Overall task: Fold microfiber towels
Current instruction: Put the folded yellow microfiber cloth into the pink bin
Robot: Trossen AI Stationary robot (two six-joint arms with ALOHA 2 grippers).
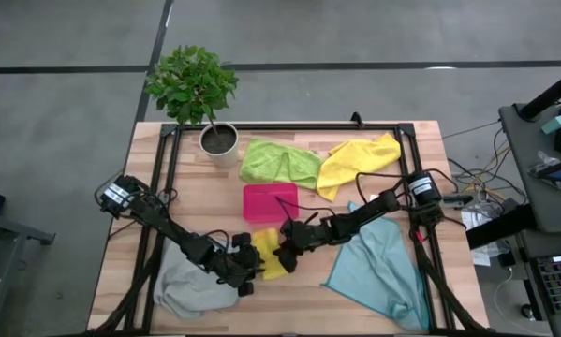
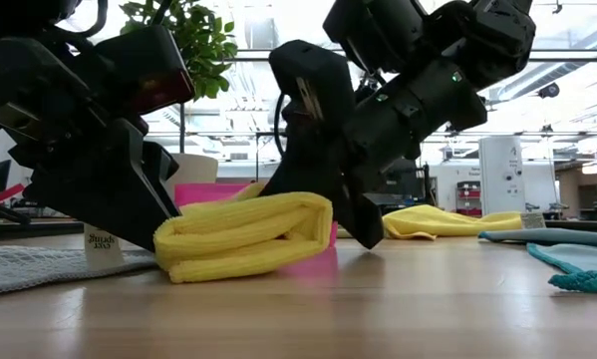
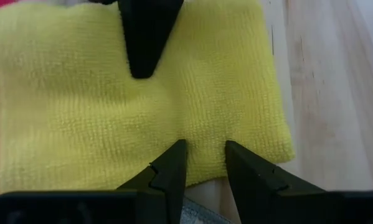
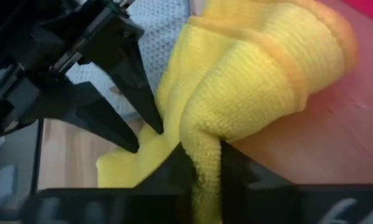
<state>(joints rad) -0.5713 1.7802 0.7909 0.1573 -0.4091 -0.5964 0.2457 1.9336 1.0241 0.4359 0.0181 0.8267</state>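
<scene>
folded soft yellow microfiber towel [image 2: 243,237] pinched in closed right gripper [image 4: 205,168]; left gripper [image 3: 205,163] parted, pressing its edge.

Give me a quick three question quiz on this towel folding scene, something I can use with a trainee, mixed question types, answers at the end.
1. True or false: the right gripper is shut on the folded yellow towel.
2. Multiple choice: which towel lies partly under the left arm, near the table's front edge? A) lime green towel B) grey towel C) teal towel
3. Fill in: the pink tray sits just behind the folded yellow towel, and the potted ____ stands at the table's back edge.

Key
1. True. Yellow fabric is pinched between its fingers, while the left gripper presses the towel's opposite edge.
2. B, the grey towel.
3. Plant.
</scene>
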